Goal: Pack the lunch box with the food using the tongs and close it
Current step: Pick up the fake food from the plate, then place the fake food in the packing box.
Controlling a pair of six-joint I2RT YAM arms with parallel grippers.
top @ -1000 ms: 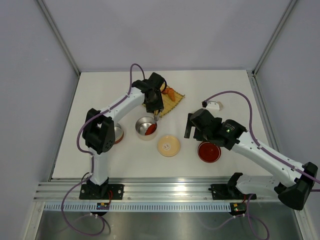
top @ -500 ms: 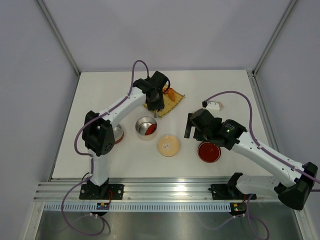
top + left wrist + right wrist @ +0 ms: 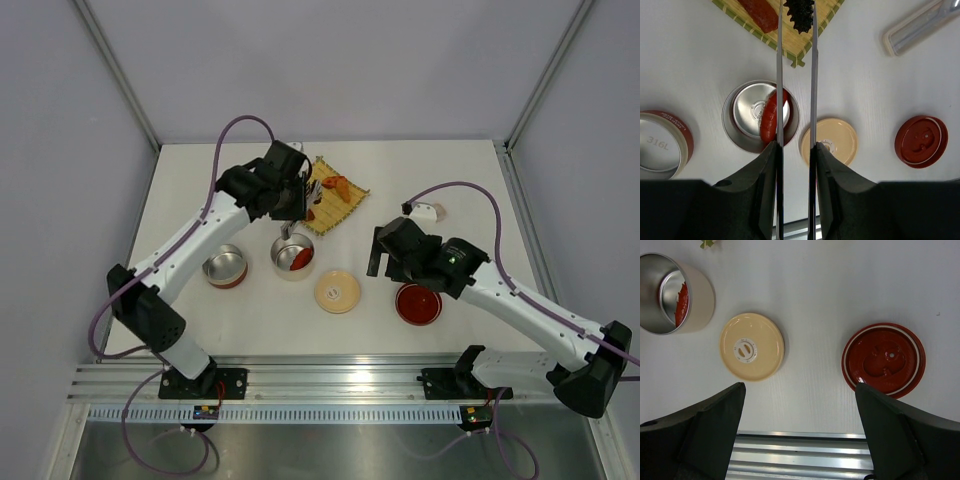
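My left gripper (image 3: 796,148) is shut on the tongs (image 3: 813,75), whose two thin silver arms run up over the woven mat (image 3: 800,50). A dark spiky food piece (image 3: 799,11) lies between the tong arms at the top edge; whether they pinch it I cannot tell. A red piece (image 3: 760,12) lies beside it on the mat, and an orange one (image 3: 338,185) shows from above. The lunch box (image 3: 737,135) stands open with a red sausage (image 3: 770,117) inside. Its cream lid (image 3: 752,346) lies flat beside it. My right gripper (image 3: 800,412) hangs open above the table, holding nothing.
A red-brown tin (image 3: 225,267) stands left of the lunch box. The red lid (image 3: 883,360) lies right of the cream lid. A translucent oblong case (image 3: 920,25) rests near the mat. A small white block (image 3: 428,211) sits at the right. The metal rail (image 3: 800,455) runs along the near edge.
My left arm has swung left and back, lifting the tongs and uncovering the red-brown tin. The right arm has not moved.
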